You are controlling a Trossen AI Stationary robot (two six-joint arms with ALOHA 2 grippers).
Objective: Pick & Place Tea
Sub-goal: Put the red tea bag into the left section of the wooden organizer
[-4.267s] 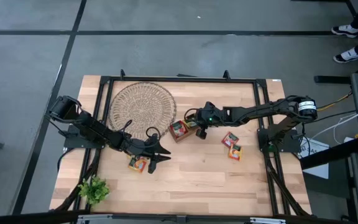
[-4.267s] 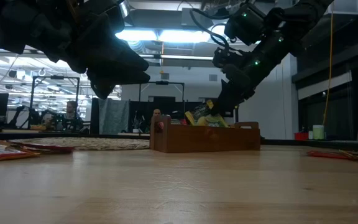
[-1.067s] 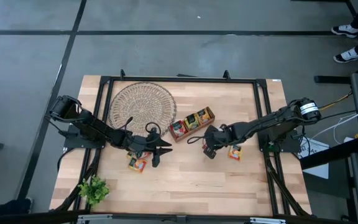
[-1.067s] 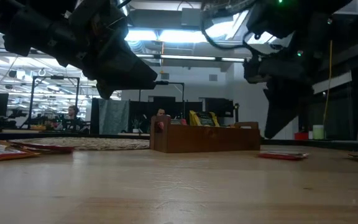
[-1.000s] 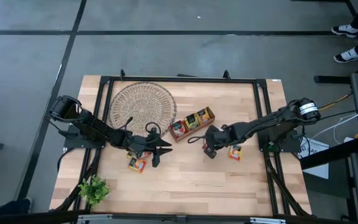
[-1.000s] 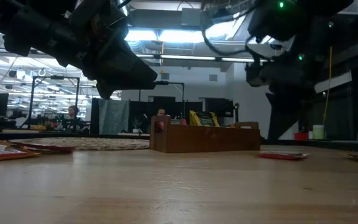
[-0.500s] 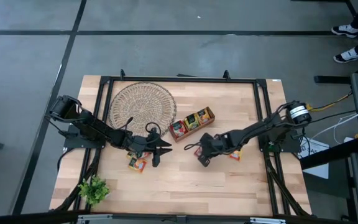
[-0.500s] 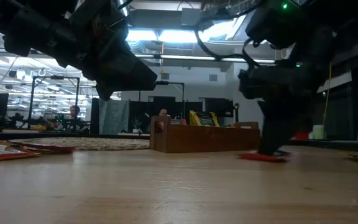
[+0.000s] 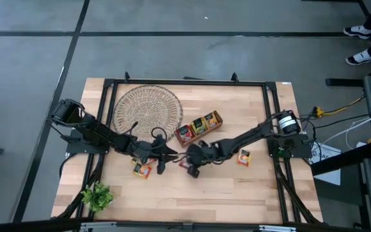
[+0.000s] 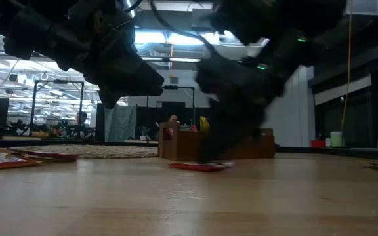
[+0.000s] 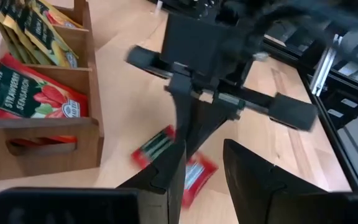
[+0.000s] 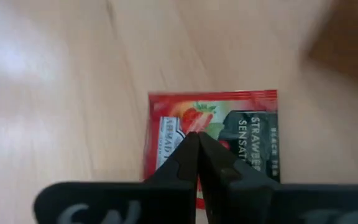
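Step in hand, judged: a red strawberry sachet [image 12: 213, 146] is being pushed or dragged flat across the counter [image 9: 205, 187] by the right gripper [image 9: 192, 169], fingers [image 12: 185, 163] pressed together w/ tips on the sachet's middle. Whether it's pinched or only pressed down can't be told. The sachet sits mid-counter, just in front of the wooden tray [image 9: 199, 127] and near the left gripper [image 9: 161, 158].

The left gripper hovers above the counter, fingers [image 11: 166, 174] partly apart, nothing between them. A small pile of sachets [image 9: 142, 169] lies just beside it.

Next move, judged: sachet is flat against the wood, so an edge must be lifted or a handover to the left fingers made before it can be stood in a tray compartment.

Materials: sachets are thin, square, glossy foil/paper w/ dark printed centre, prob. slippery and floppy. Tray is plain wood w/ dividers; red and yellow sachets already stand upright in it. Woven wicker dish [image 9: 147, 111] is round, flat, coarse. Counter is pale smooth wood planks. One more sachet [image 9: 243, 156] lies by the right arm. A green plant sprig [image 9: 96, 196] sits at the left front corner.
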